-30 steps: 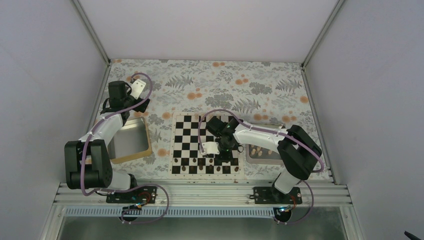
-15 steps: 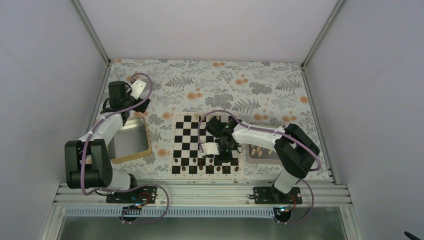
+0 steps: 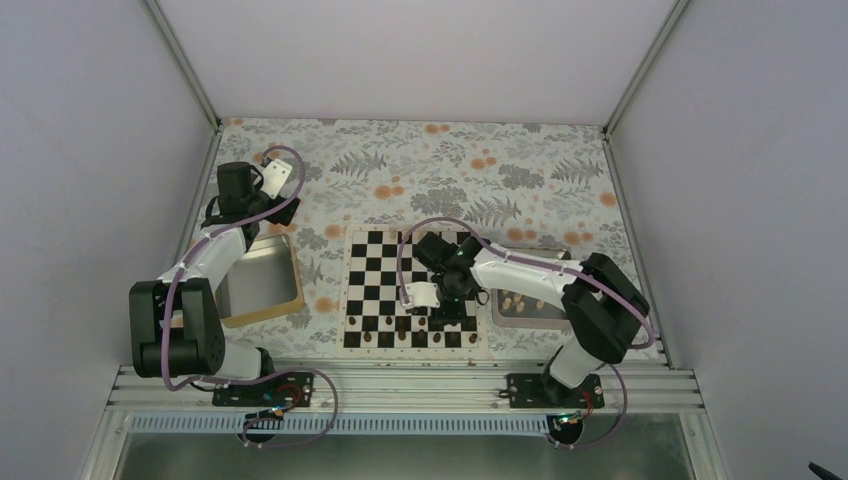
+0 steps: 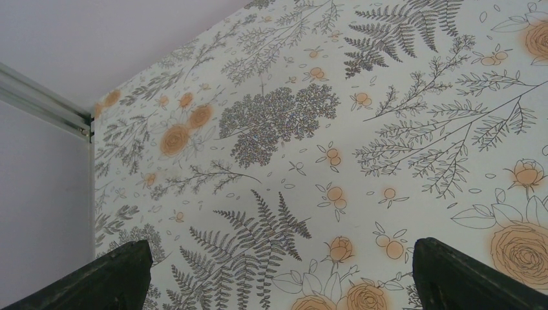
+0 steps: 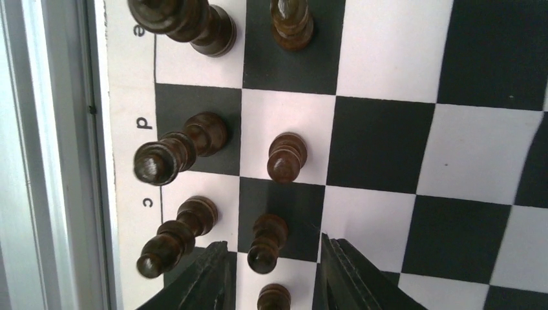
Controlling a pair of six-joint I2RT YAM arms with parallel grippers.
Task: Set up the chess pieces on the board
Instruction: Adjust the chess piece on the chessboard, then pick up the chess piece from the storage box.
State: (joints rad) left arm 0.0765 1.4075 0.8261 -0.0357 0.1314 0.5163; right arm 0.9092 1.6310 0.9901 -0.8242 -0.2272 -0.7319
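The board (image 3: 372,262) lies at the middle of the table, seen close in the right wrist view (image 5: 388,135). Dark brown chessmen (image 3: 400,336) stand in its two nearest rows. My right gripper (image 3: 447,306) hangs over those rows. It is open (image 5: 274,248) around a standing dark pawn (image 5: 270,227), with a gap on either side of it. The pale tan chess pieces (image 3: 518,300) lie in the steel tray (image 3: 530,257) right of the board. My left gripper (image 3: 283,200) is open (image 4: 284,278) over the flowered cloth at the far left, holding nothing.
A second steel tray (image 3: 258,282) with a wooden rim sits left of the board under the left arm. Taller dark pieces (image 5: 178,152) crowd the edge row beside the pawn. The metal rail (image 3: 400,385) runs along the near edge.
My right gripper's jaws have parted from the dark pawn, which now stands free between them. The right elbow has shifted slightly right. The left arm has not moved.
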